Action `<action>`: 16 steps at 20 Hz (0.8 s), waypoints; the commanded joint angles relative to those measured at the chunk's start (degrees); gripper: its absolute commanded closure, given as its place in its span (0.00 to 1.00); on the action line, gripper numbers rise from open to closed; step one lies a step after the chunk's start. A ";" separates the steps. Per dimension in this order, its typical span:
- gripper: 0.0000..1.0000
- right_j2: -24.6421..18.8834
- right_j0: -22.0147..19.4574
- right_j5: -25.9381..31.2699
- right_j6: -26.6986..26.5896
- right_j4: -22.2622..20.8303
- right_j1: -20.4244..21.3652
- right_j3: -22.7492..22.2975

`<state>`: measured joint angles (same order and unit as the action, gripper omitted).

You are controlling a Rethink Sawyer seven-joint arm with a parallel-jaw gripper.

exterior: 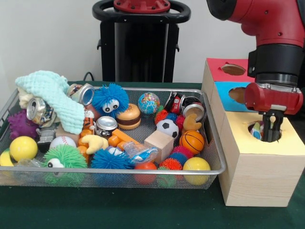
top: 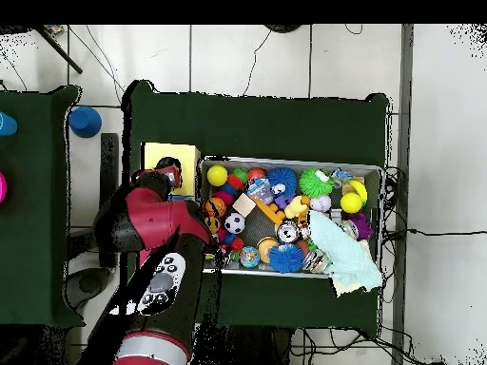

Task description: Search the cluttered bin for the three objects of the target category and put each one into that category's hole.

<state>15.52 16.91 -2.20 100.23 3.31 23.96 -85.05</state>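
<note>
Front view: the gripper [exterior: 271, 130] is seen lowered into the yellow hole [exterior: 259, 130] of the box [exterior: 257, 167]; whether it is clenched or released cannot be told. A small item [exterior: 257, 131] is noted inside. Deposit is judged underway; withdrawal, then a search of the bin [exterior: 209, 168], is called for.

A plain white wall [exterior: 47, 38] stands behind the table. The table is covered with a dark green cloth [exterior: 119, 210]. From above, the floor is made of big pale grey tiles [top: 247, 57] with dark lines between them. Thin black cables [top: 418, 233] lie on the floor by the table's edge. Another green table [top: 33, 209] stands beside it, with a blue cup [top: 84, 121] between the two.
</note>
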 commanded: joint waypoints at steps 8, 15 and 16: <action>1.00 -2.11 -1.19 3.66 6.79 -0.24 -3.61 1.98; 1.00 -2.47 -1.49 2.61 6.48 -0.93 -4.88 1.98; 1.00 -2.50 -1.52 2.49 6.41 -1.06 -4.99 2.00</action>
<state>15.62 16.99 -2.20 100.23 3.31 21.92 -83.85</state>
